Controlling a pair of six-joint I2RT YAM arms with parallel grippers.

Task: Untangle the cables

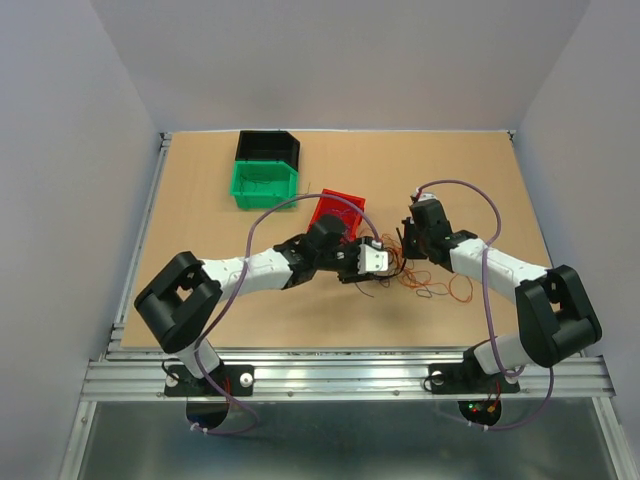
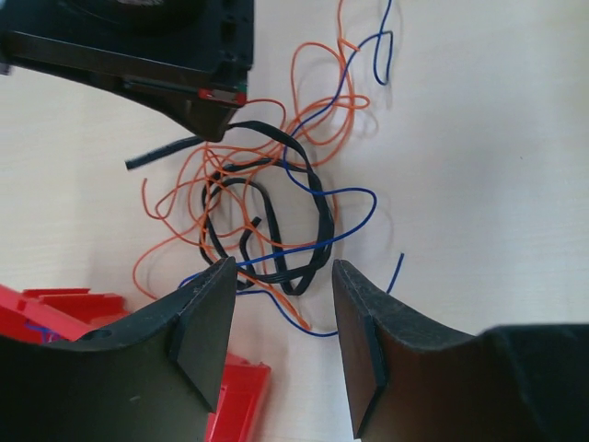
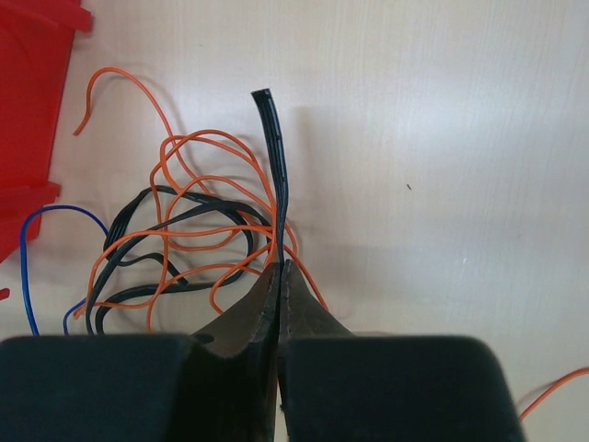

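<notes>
As R hand (image 3: 278,267) pinches cables (image 3: 273,157), L hand (image 2: 282,267) gapes just beside them.

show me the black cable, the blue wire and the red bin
black cable (image 3: 271,157), right wrist view, straight stretch near its free end
blue wire (image 2: 374,198), left wrist view, right bend of its loop
red bin (image 1: 340,196), top view, far rim

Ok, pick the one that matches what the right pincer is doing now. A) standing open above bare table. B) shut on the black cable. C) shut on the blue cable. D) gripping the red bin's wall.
B: in the right wrist view, the right pincer has its jaws pressed together, and the black cable comes straight out from between the tips.
</notes>
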